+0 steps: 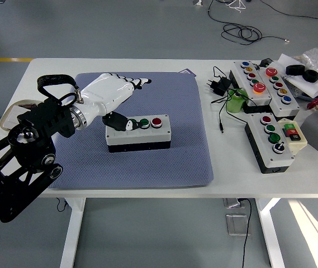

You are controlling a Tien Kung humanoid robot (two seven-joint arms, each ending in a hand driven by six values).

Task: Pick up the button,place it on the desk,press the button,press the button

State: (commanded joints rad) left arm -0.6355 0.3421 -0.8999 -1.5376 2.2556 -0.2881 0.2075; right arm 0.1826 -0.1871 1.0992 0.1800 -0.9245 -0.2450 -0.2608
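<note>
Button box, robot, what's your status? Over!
Left hand open, raised over button box's left end, thumb near its buttons. Box flat on blue mat. Right hand not in view. Nothing blocking.

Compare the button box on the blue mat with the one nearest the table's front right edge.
The button box on the blue mat lies crosswise, with the left hand over its left end. The right button box runs lengthwise on bare table, untouched, with more controls showing. Both have grey tops, black bases, and red and green buttons.
</note>
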